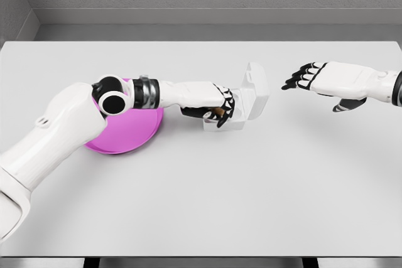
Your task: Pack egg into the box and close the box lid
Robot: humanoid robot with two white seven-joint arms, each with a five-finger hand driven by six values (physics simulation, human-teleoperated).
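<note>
A small white box (247, 106) sits mid-table with its lid (255, 81) standing up and open. My left hand (220, 110) reaches over the box's left side, fingers curled around a brown egg (219, 113) that is at the box's opening. Whether the egg rests inside the box or is still held above it, I cannot tell. My right hand (306, 78) hovers to the right of the box, well apart from it, fingers stretched out and holding nothing.
A magenta plate (129, 136) lies on the white table (251, 186) left of the box, partly hidden under my left forearm. A grey wall runs behind the table's far edge.
</note>
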